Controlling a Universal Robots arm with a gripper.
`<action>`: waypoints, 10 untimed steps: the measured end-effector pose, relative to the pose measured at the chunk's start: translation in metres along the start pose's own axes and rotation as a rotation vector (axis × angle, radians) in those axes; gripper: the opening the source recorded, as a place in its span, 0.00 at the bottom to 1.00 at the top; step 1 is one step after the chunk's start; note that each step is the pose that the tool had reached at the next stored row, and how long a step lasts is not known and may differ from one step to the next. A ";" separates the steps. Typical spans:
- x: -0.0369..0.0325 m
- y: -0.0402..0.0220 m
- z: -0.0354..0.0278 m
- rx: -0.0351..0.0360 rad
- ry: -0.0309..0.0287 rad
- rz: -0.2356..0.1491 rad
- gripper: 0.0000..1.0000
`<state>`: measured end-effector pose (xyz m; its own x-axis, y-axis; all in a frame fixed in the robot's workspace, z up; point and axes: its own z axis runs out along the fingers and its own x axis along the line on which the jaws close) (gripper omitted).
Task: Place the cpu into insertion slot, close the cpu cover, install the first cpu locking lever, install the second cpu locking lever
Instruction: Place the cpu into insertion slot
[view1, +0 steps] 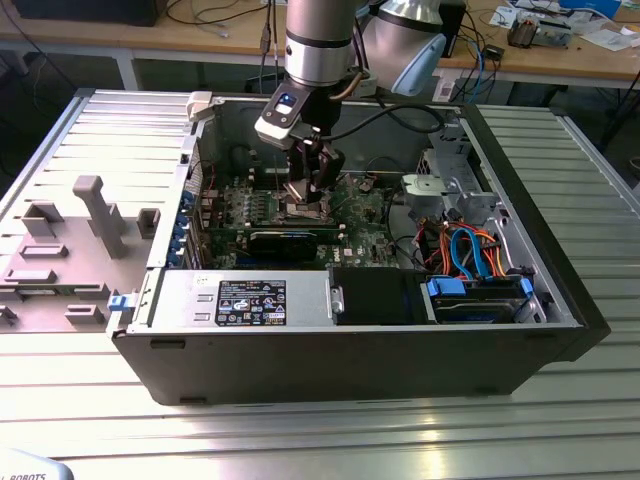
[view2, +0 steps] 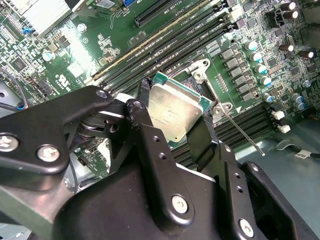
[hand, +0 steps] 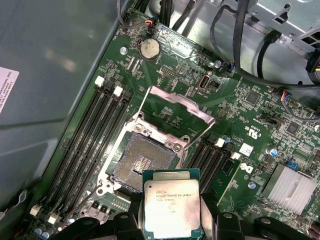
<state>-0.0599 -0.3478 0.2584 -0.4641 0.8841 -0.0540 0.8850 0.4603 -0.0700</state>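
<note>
cpu (hand: 171, 207) | silver-grey square, green rim | gripper (hand: 172, 222) clamped on it | near insertion slot (hand: 142, 165)

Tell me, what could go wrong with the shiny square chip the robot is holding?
1. The silver-grey square cpu, pinched by its edges in the black gripper, could slip and fall.
2. It looks tilted in the second wrist view; lowered crooked, it might damage the dark square insertion slot.
3. It may bump the raised silvery frame-shaped cpu cover.
</note>
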 end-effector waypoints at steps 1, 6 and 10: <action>0.0000 0.0000 0.0000 0.0001 0.0000 0.001 0.55; 0.0000 0.0000 0.0000 0.0004 0.0003 0.006 0.55; 0.0000 0.0000 0.0001 0.0006 0.0005 0.010 0.55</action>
<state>-0.0599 -0.3478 0.2583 -0.4555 0.8886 -0.0542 0.8894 0.4517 -0.0701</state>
